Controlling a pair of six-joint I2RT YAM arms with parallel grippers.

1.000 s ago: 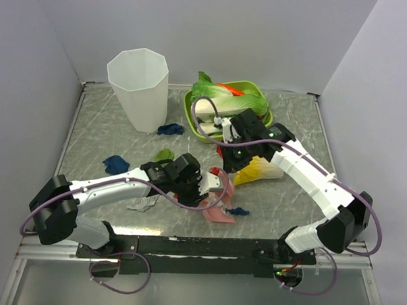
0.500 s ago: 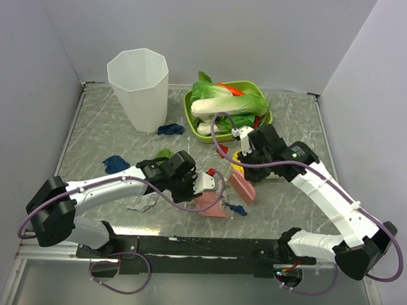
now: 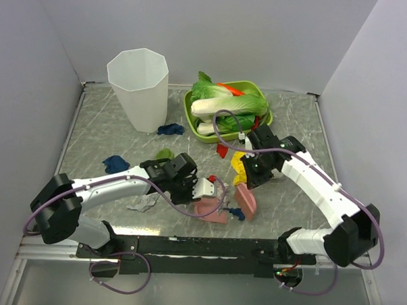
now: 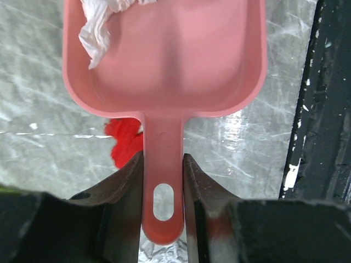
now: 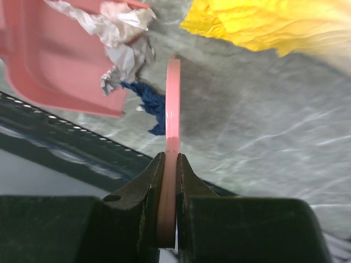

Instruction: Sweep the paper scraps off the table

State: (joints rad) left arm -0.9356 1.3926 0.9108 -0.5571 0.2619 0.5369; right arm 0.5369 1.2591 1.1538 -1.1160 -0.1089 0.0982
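My left gripper [image 3: 200, 190] [image 4: 163, 181] is shut on the handle of a pink dustpan [image 3: 210, 211] [image 4: 164, 60] lying near the table's front edge. A white paper scrap [image 4: 97, 30] sits in the pan and a red scrap [image 4: 125, 140] lies beneath its handle. My right gripper [image 3: 248, 181] [image 5: 170, 164] is shut on a flat pink scraper [image 3: 246, 202] [image 5: 173, 93] standing on edge just right of the pan. A dark blue scrap [image 3: 238, 212] [image 5: 151, 105] and a white scrap [image 5: 125, 52] lie between scraper and pan. More scraps lie on the table [image 3: 96, 127]: blue [image 3: 115, 164], green [image 3: 164, 153], white-grey [image 3: 144, 204], dark blue [image 3: 171, 129], red [image 3: 222, 150].
A tall white cup [image 3: 139, 89] stands at the back left. A green oval tray [image 3: 188, 103] holds toy vegetables at the back centre. A yellow toy cabbage [image 3: 241, 166] [image 5: 274, 24] lies beside my right wrist. The black base rail [image 3: 199, 248] runs along the near edge.
My right arm has moved the scraper slightly to the right and toward the front edge. The dustpan has shifted slightly nearer.
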